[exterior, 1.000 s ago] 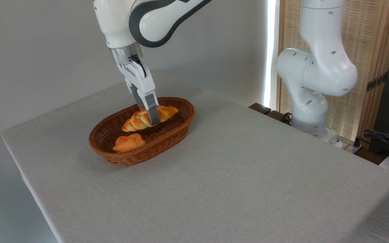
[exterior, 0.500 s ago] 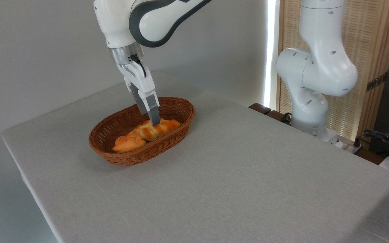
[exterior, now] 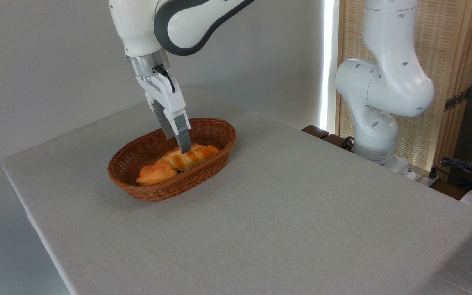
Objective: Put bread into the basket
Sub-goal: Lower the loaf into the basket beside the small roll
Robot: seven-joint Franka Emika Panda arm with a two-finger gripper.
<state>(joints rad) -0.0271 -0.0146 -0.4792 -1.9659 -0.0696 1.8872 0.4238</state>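
The long braided bread (exterior: 193, 156) lies inside the oval brown wicker basket (exterior: 169, 189), slanting from the middle up toward the far right end. My gripper (exterior: 177, 144) hangs just above the loaf's middle, pointing down and tilted. Its fingers stand apart with nothing between them, so it is open. The front finger's tip reaches the loaf's top ridge, and I cannot tell whether it touches.
A small knotted orange bun (exterior: 154, 174) sits in the basket's near left end, against the loaf's tip. The arm's white base (exterior: 377, 123) stands at the table's far right edge, with cables (exterior: 465, 168) beyond it. The table's left edge runs close to the basket.
One second ago the gripper held the loaf above the basket floor. It let go, and the loaf dropped into the basket. The gripper has since shifted slightly left and up.
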